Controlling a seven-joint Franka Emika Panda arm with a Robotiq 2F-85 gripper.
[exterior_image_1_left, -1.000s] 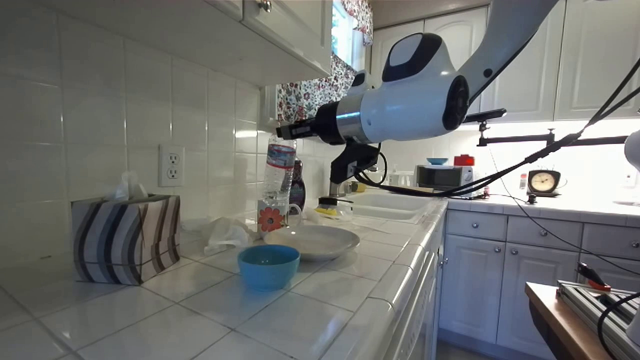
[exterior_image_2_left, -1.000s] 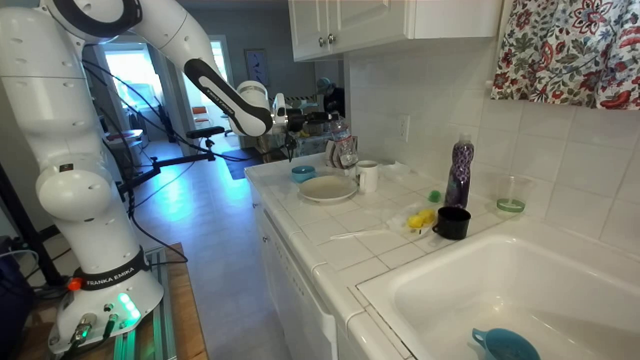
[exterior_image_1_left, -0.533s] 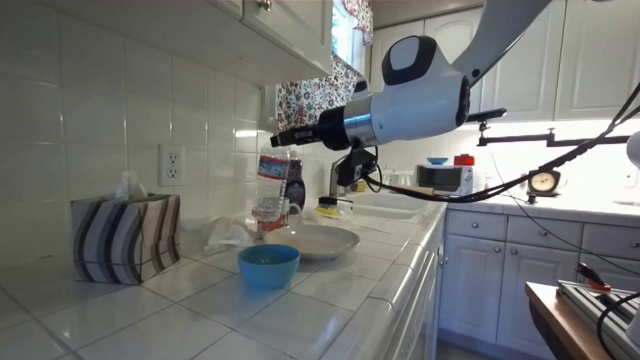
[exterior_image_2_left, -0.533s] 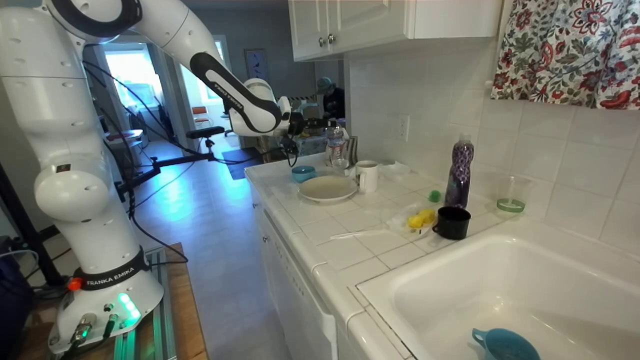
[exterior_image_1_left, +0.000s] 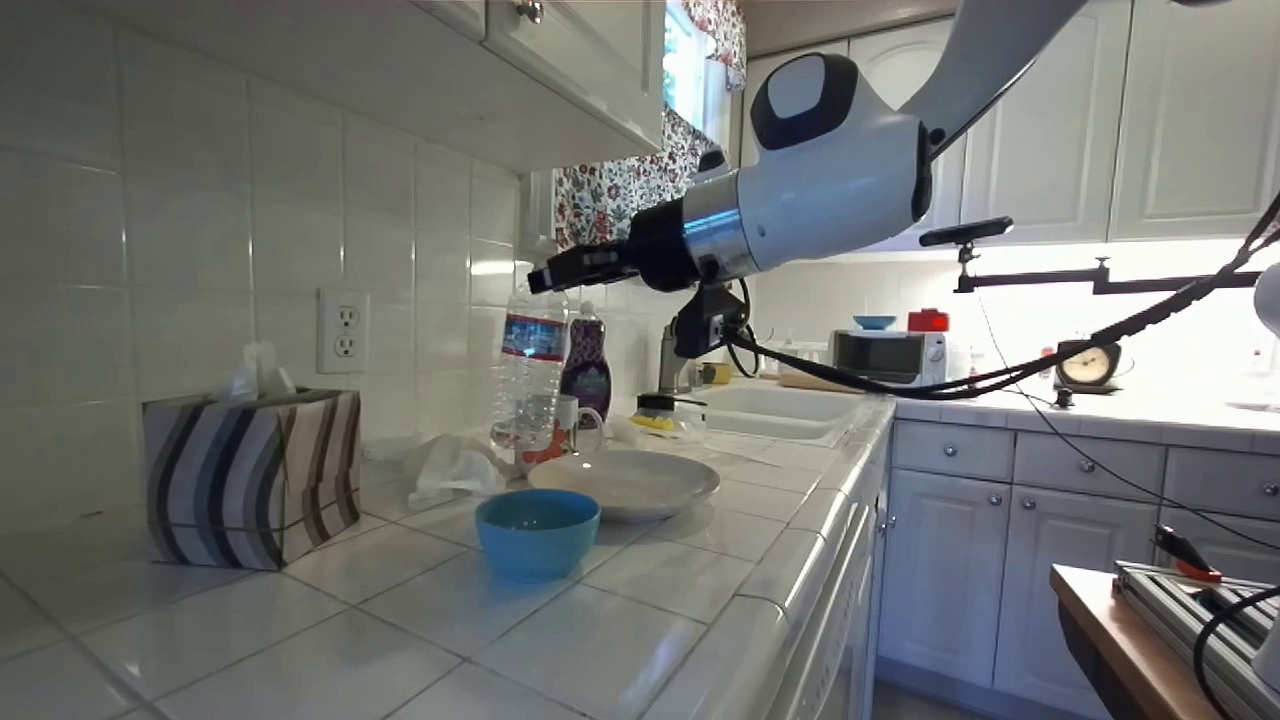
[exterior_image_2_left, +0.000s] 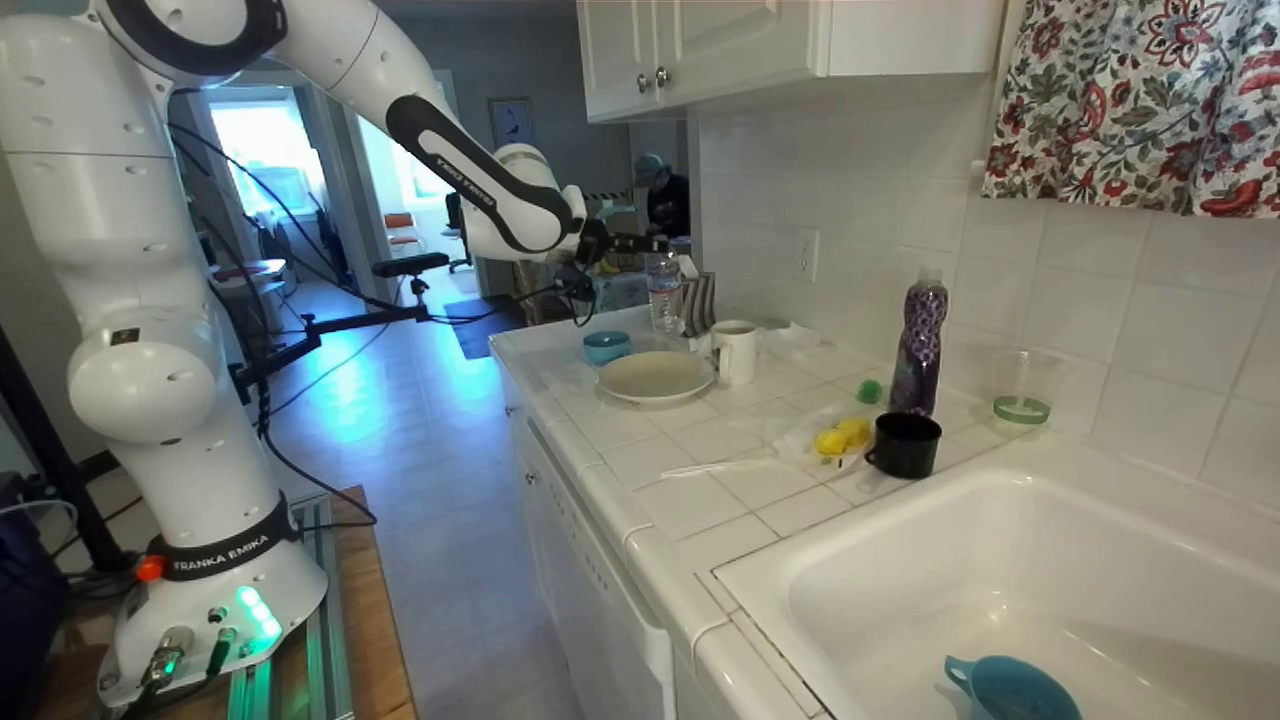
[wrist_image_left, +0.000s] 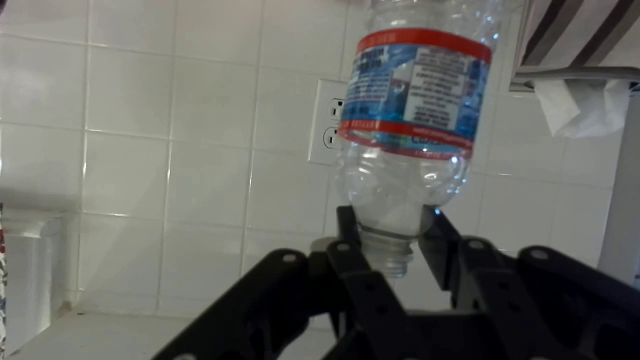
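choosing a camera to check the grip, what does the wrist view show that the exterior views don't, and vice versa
Only the wrist view: the threaded neck of the bottle in the gripper.
Only the exterior views: the blue bowl, plate and mug.
Shared: bottle, gripper, striped tissue box, wall outlet.

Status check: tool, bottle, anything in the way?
Tool gripping bottle by the neck. Slightly tilted, off the counter. Possible obstacles: blue bowl, plate, mug.
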